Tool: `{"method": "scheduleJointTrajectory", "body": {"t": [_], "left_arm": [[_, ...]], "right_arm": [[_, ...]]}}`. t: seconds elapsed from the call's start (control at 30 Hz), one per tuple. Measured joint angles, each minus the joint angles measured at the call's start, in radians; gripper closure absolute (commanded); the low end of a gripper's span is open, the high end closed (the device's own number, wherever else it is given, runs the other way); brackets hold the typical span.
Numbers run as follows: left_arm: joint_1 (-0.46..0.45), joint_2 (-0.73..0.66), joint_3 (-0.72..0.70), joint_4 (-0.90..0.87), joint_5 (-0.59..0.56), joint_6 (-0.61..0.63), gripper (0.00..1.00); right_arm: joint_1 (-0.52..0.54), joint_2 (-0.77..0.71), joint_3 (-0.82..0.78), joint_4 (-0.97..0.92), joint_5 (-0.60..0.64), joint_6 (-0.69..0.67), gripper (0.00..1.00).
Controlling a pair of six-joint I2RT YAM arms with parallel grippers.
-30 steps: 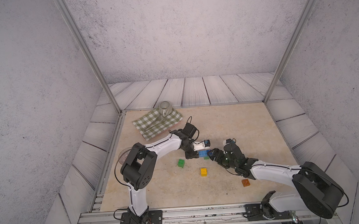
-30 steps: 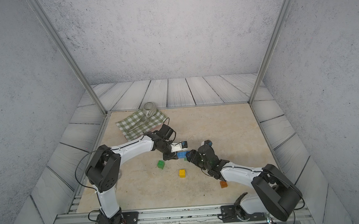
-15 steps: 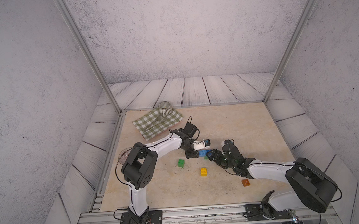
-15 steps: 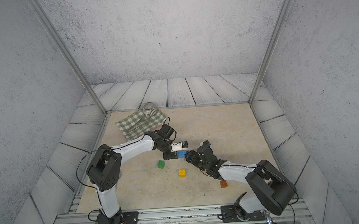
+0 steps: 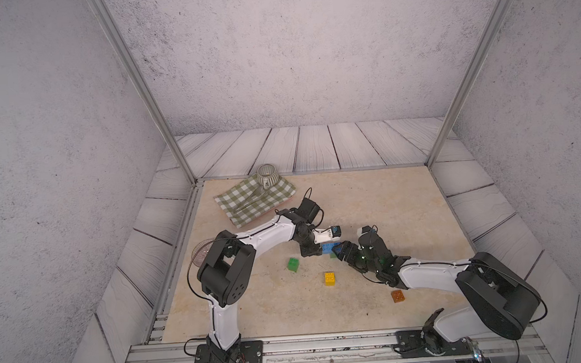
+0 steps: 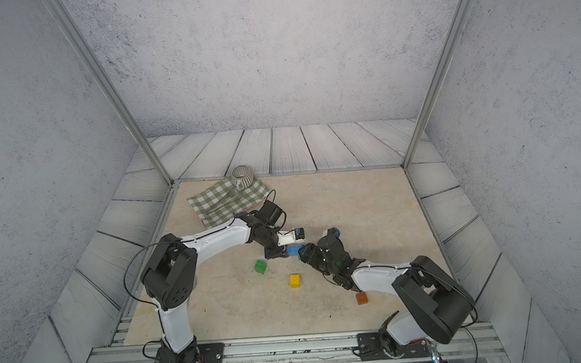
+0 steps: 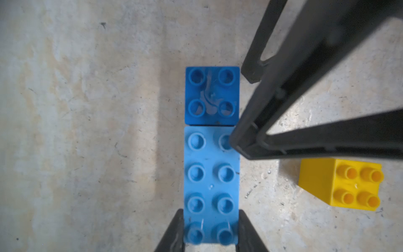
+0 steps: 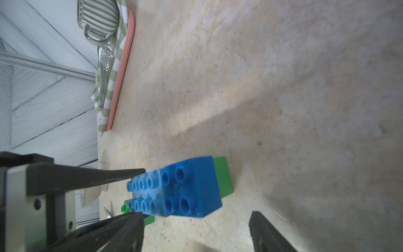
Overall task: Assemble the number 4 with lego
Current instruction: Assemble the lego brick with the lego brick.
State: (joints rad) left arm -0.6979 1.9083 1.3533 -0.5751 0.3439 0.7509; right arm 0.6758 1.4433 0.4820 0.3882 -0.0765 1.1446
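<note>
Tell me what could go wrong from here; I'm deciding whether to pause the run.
1. The right gripper is open with one finger over a stud of the light-blue brick that the left gripper clamps; closing may snag it instead of the dark-blue brick.
2. The grippers are crowded and might collide.
3. A green brick sits half hidden by the blue ones; a push could shift it.

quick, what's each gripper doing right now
Left gripper: shut on one end of the light-blue brick.
Right gripper: open, holding nothing, fingers beside the dark-blue brick.
</note>
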Motion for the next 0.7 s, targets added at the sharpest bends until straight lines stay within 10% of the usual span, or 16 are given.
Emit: {"method": "scheduleJointTrajectory", "body": {"t": [0.7], "left_arm": [[-0.005, 0.01, 0.013, -0.004, -0.003, -0.003, 1.0]], "right_arm": [[0.0, 0.039, 0.0, 0.053, 0.003, 0.011, 0.36]]}}
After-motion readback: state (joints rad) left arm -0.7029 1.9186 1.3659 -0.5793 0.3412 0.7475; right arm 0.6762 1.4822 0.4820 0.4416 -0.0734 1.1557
